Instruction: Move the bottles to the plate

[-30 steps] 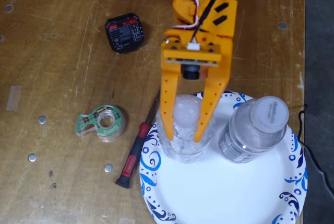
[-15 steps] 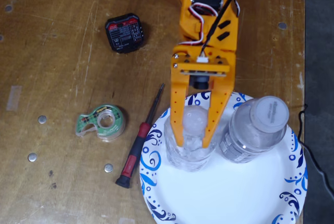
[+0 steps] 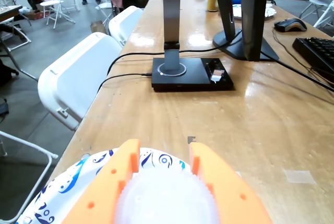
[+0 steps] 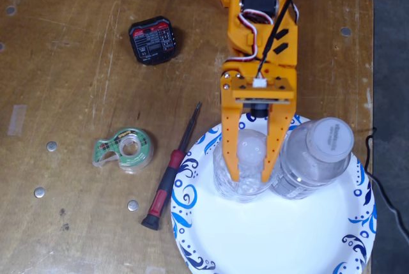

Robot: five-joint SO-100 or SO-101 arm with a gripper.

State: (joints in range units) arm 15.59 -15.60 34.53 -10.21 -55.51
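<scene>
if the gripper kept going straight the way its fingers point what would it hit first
Probably the lamp. The gripper straddles the cap of one bottle, fingers aimed out over the plate's bare middle in the fixed view. The bottle between them would go along; depth is unclear, so the lamp is a guess.

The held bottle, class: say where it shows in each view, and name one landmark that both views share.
Wrist view: the held bottle is at bottom centre; only its white cap shows between the orange fingers.
Fixed view: it stands on the plate's upper left part, at, in the tool, beside the second bottle.
Shared landmark: the plate's blue-swirl rim.
</scene>
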